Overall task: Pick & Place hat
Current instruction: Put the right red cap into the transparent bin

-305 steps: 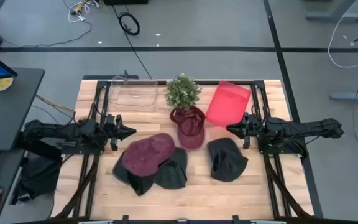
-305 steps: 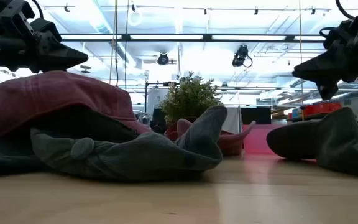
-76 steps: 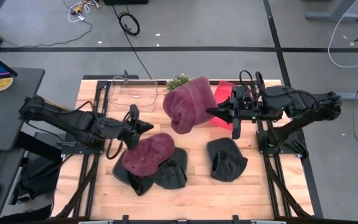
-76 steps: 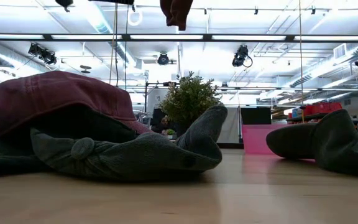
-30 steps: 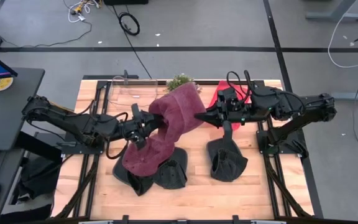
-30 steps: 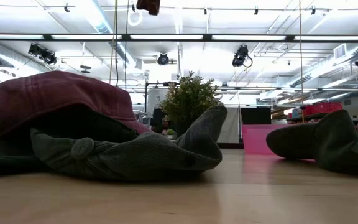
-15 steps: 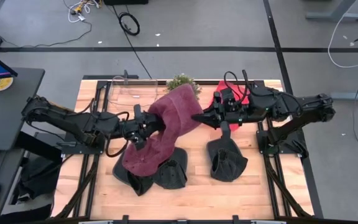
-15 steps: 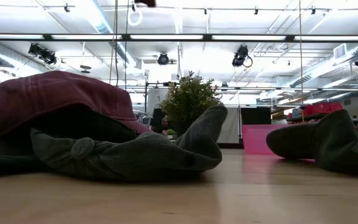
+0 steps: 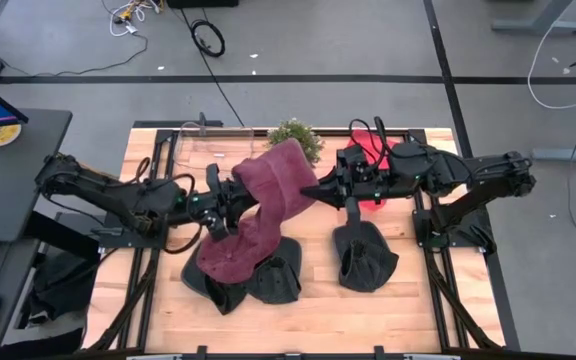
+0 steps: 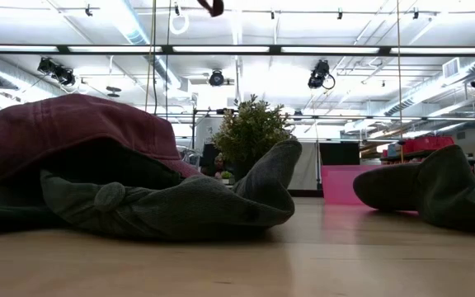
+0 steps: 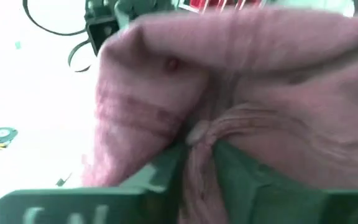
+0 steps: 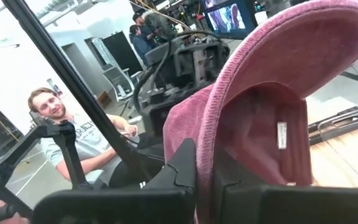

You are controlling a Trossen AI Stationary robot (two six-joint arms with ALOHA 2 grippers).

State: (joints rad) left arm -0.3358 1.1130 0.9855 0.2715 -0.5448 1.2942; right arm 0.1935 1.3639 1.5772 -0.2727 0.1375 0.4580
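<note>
Above a wooden table point(image 9: 408, 310), a maroon cap point(image 9: 273, 185) stretches between the left gripper point(image 9: 230, 196) and right gripper point(image 9: 313, 190), each pinching an edge. Beneath the left gripper lies a maroon cap point(image 9: 233, 255) on dark hats point(image 9: 268, 283); another dark hat point(image 9: 365, 258) sits below the right gripper.

No complete word, brand, number or sign can be read in any view. A small white sewn-in tag point(image 12: 281, 135) shows inside the maroon corduroy cap point(image 12: 272, 99) in the right wrist view, but whatever is printed on it is too small to make out.
</note>
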